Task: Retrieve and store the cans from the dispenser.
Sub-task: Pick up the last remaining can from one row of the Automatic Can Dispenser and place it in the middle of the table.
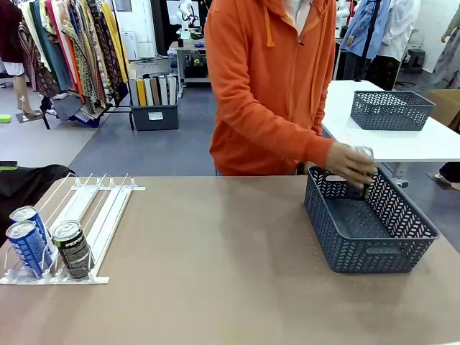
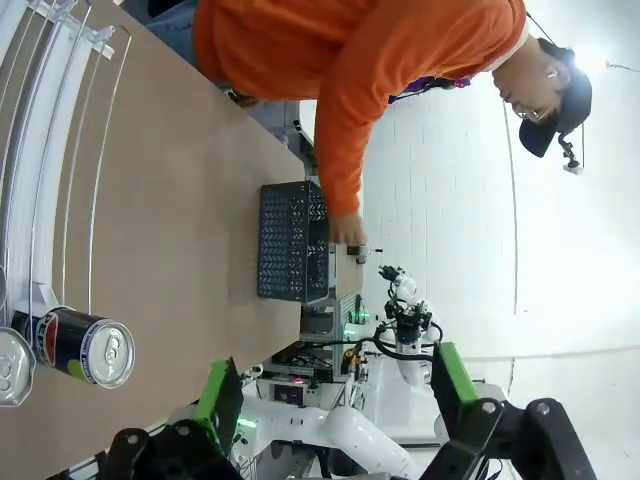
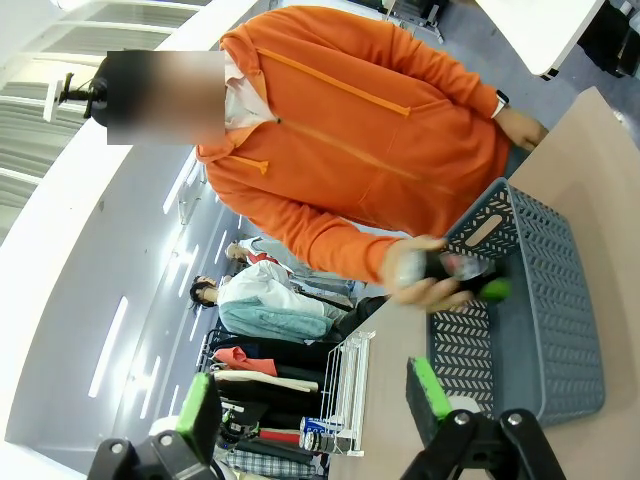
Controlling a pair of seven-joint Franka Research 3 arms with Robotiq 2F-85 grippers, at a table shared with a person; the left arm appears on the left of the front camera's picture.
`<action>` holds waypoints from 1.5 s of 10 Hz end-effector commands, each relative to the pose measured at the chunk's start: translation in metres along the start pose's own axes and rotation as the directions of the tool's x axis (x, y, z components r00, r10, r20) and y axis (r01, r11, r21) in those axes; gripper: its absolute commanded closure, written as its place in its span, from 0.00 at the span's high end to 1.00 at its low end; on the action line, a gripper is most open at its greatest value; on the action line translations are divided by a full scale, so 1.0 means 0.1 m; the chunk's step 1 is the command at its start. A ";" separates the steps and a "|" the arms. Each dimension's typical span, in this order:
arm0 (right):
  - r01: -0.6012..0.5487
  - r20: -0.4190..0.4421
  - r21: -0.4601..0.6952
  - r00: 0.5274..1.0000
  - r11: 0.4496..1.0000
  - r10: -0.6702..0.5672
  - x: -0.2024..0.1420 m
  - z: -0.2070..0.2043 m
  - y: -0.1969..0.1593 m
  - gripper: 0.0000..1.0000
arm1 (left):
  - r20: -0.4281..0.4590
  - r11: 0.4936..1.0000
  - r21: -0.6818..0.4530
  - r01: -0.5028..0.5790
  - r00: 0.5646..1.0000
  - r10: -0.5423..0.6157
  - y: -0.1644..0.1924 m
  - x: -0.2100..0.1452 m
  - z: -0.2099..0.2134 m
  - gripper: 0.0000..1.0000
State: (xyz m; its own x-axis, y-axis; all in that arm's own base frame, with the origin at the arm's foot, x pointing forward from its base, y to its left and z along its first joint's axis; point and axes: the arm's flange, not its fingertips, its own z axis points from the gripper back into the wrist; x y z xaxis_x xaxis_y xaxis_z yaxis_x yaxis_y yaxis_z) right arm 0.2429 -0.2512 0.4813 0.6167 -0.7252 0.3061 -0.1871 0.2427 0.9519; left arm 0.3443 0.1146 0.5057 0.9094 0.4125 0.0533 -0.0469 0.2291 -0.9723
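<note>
The brown counter (image 1: 215,287) is shared with a person in an orange hoodie (image 1: 266,86), who is seen leaning in from the far side. At the counter's right end a dark mesh basket (image 1: 374,251) is set, and above its far rim a dark can (image 1: 365,171) is gripped in the person's hand (image 1: 345,164). At the left end the dispenser (image 1: 93,205) is laid, with two blue cans (image 1: 29,241) and a black can (image 1: 72,248) standing at its front stop.

The left end effector (image 2: 335,385) is held released, nothing between its pads. The right end effector (image 3: 312,400) is likewise spread and empty.

Trouble is most likely to be caused by crowding at the basket: an arm sent there now could be struck against the hand. The slim cans could also be toppled by an off-centre pinch, or slid forward once a neighbour is lifted.
</note>
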 end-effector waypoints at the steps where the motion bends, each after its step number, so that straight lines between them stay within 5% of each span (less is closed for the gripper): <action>1: -0.015 0.019 0.023 1.000 1.000 0.015 0.04 -0.03 0.03 1.00 | -0.003 1.000 -0.021 -0.017 1.000 0.017 -0.01 0.01 0.02 1.00; 7: -0.015 0.019 0.023 1.000 1.000 0.015 0.04 -0.03 0.03 1.00 | -0.003 1.000 -0.003 -0.008 1.000 0.008 0.03 0.00 0.01 1.00; 8: -0.015 0.019 0.023 1.000 1.000 0.015 0.04 -0.03 0.03 1.00 | -0.018 0.973 0.227 -0.036 0.999 0.041 -0.15 0.02 -0.25 1.00; 10: -0.015 0.019 0.023 1.000 1.000 0.015 0.04 -0.03 0.03 1.00 | -0.213 0.861 0.495 0.116 0.977 -0.009 -0.48 0.01 -0.78 1.00; 11: -0.015 0.019 0.023 1.000 1.000 0.015 0.04 -0.03 0.03 1.00 | -0.217 0.748 0.651 0.126 0.976 0.025 -0.52 0.02 -1.01 1.00; 13: -0.015 0.019 0.023 1.000 1.000 0.015 0.04 -0.03 0.03 1.00 | -0.345 0.436 0.842 0.318 0.939 -0.018 -0.50 -0.04 -1.38 1.00; 14: -0.015 0.019 0.023 1.000 1.000 0.015 0.04 -0.03 0.03 1.00 | -0.381 0.331 0.872 0.360 0.924 -0.002 -0.48 -0.07 -1.51 1.00; 15: -0.015 0.019 0.023 1.000 1.000 0.015 0.04 -0.03 0.03 1.00 | -0.449 0.278 0.858 0.432 0.894 -0.006 -0.46 -0.07 -1.60 1.00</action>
State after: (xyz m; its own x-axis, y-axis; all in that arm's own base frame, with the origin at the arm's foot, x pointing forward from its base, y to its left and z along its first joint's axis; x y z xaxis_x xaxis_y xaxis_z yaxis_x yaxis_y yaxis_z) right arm 0.2428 -0.2512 0.4815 0.6169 -0.7249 0.3065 -0.1876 0.2428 0.9518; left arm 0.3996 -0.0441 0.5077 0.9970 0.0713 -0.0302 -0.0753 0.9832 -0.1662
